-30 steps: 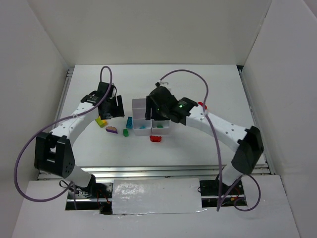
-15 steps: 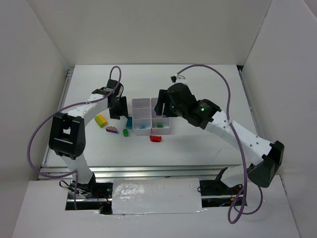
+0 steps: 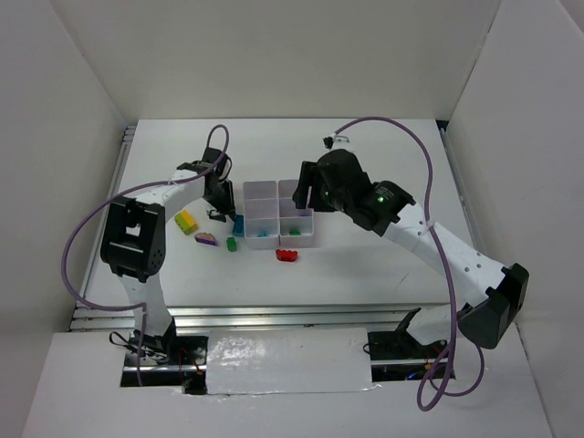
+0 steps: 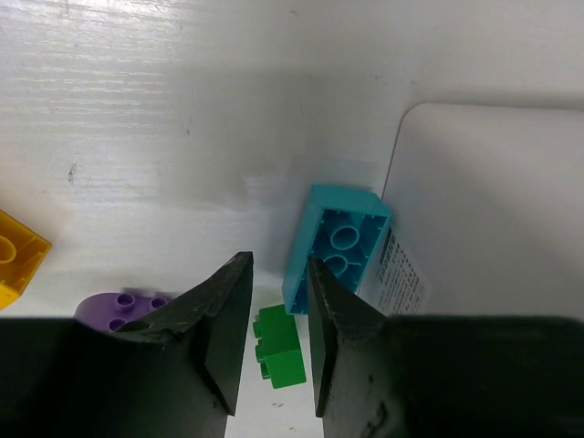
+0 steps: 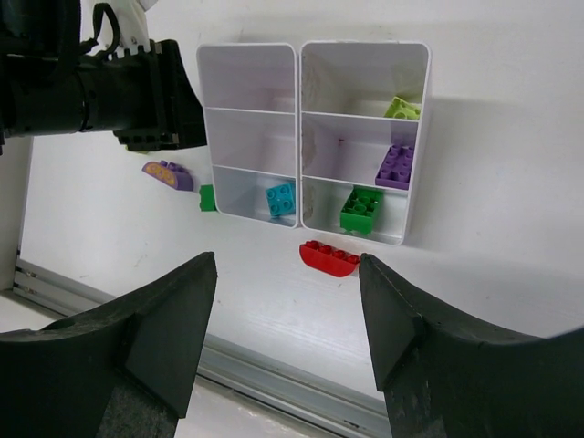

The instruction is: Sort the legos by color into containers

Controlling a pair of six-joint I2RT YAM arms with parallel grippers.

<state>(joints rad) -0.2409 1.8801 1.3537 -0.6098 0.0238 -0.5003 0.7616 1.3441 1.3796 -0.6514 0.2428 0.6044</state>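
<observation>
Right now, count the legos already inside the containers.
4. Left column: teal brick in the nearest cell. Right column: lime piece far, purple brick middle, green brick nearest. None looks hidden.

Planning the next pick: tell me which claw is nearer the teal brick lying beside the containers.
Left. The left claw is right at the teal brick, fingertips at one end; the right claw hangs across the containers from it.

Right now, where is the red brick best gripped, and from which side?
Take the red brick across its short width, by the two long sides, coming straight down from above. It lies flat with studs up; its ends look rounded and may slip. The gap to the containers is narrow.
</observation>
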